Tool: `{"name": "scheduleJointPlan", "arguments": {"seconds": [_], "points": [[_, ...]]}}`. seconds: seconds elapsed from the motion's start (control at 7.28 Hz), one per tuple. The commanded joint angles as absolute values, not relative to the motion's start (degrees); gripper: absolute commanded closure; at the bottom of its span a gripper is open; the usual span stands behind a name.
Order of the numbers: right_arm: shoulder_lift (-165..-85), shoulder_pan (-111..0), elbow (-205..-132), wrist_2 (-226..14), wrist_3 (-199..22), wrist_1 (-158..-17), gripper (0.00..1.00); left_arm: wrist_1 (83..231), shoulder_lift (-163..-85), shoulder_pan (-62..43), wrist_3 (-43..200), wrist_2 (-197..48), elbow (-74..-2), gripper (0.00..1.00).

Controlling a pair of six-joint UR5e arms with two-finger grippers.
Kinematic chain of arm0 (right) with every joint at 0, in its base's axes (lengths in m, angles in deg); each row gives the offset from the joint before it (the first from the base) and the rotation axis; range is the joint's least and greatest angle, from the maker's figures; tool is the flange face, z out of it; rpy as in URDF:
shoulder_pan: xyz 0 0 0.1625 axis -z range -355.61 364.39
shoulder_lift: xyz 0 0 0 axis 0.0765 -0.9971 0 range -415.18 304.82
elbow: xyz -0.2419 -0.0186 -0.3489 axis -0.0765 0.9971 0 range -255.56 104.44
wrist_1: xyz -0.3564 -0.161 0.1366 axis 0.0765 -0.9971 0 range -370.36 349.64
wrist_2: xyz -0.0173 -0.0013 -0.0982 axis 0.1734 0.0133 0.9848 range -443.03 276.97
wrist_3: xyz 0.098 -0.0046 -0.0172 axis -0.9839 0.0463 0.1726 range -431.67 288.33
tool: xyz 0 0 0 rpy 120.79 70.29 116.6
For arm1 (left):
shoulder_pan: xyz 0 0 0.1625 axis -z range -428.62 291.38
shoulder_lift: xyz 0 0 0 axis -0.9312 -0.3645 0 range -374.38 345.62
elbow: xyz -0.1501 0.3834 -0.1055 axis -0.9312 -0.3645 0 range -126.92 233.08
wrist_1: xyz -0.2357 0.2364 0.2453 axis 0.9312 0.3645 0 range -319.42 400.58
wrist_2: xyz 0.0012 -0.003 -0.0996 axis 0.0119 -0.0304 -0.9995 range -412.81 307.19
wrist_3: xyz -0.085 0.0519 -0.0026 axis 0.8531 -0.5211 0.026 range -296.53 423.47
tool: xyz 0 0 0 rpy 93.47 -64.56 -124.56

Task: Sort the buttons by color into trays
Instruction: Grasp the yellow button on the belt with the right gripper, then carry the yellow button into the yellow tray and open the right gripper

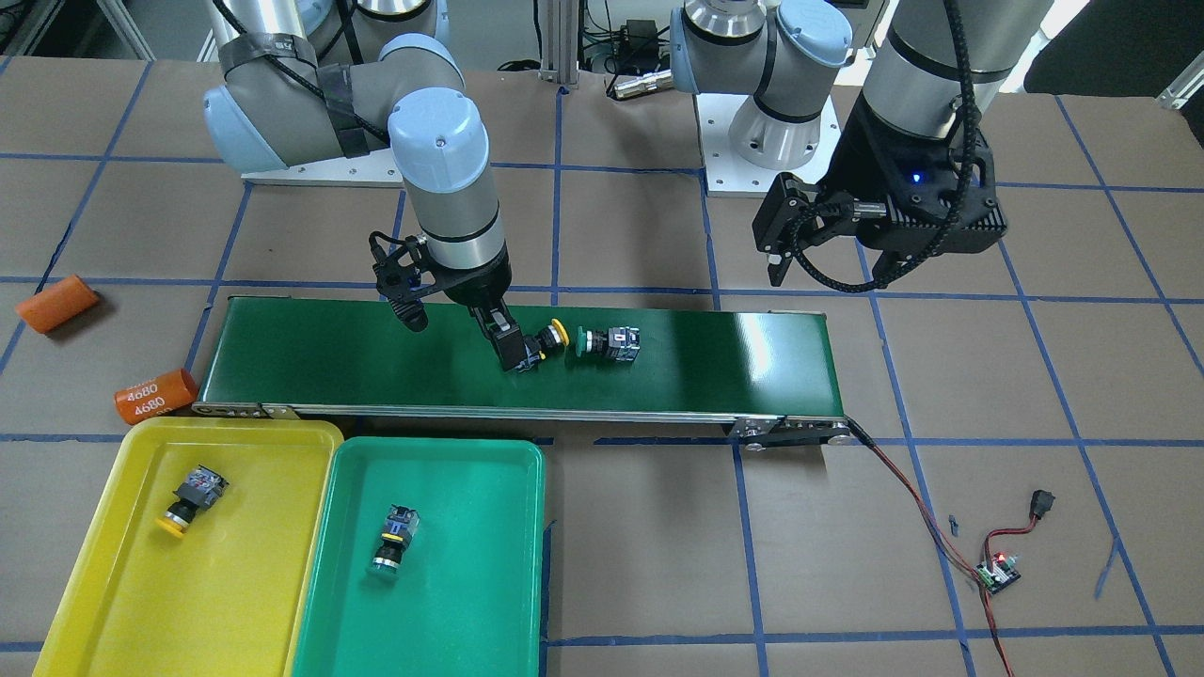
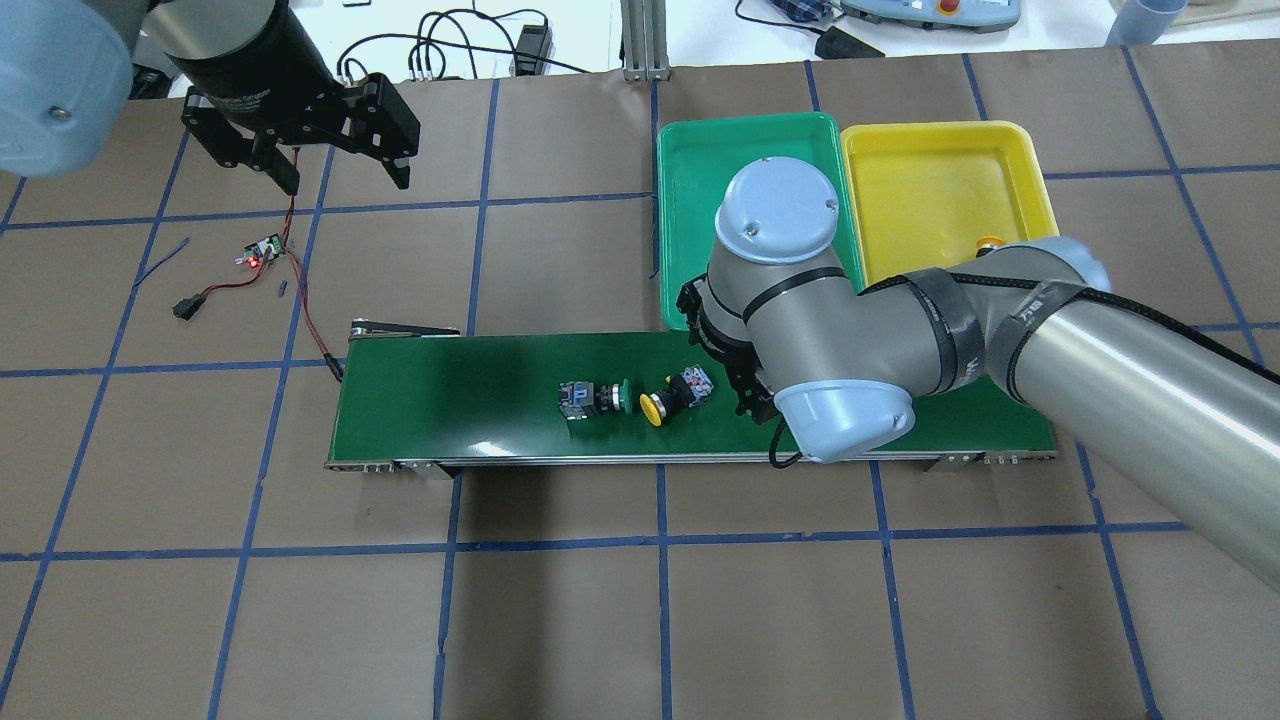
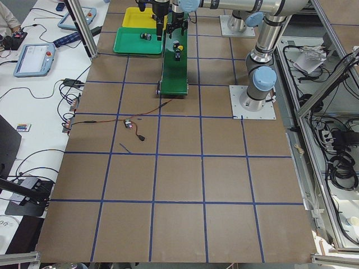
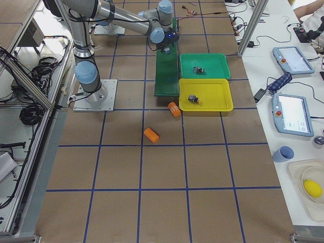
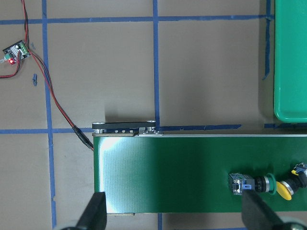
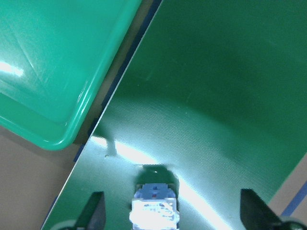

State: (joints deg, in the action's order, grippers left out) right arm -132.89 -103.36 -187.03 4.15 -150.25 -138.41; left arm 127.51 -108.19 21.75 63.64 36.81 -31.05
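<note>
Counter (image 1: 640, 564) brown with blue grid lines. Conveyor belt (image 1: 329, 357) dark green. One yellow tray (image 1: 245, 583), one green tray (image 1: 470, 564). Two orange cylinders (image 1: 56, 303).

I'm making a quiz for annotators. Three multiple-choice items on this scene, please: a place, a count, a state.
1. The unsorted yellow button lies: A on the conveyor belt; B in a tray; C on the table.
2. Buttons already in trays: A none; B two; C four.
3. The right gripper is: A open; B shut on a button; C out of view.
1 A: it lies on the belt beside the unsorted green button.
2 B: the sorted yellow button is in the yellow tray, the sorted green button in the green tray.
3 A: the wrist view shows its fingers wide apart either side of the button's body.
</note>
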Motion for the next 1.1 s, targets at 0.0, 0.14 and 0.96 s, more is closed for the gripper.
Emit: {"name": "scheduleJointPlan", "arguments": {"seconds": [0.0,0.14,0.96], "points": [[-131.6,-103.7,-187.1,4.5,-150.2,-138.4,0.00,127.5,-107.6,21.8,63.6,37.2,-31.2,0.00],[-130.2,-104.2,-187.0,4.5,-150.3,-138.5,0.00,127.5,-107.7,21.8,63.6,37.2,-31.2,0.00],[-130.1,-103.8,-186.8,9.0,-148.6,-138.7,1.00,127.5,-107.5,21.6,63.6,37.0,-31.2,0.00]]}}
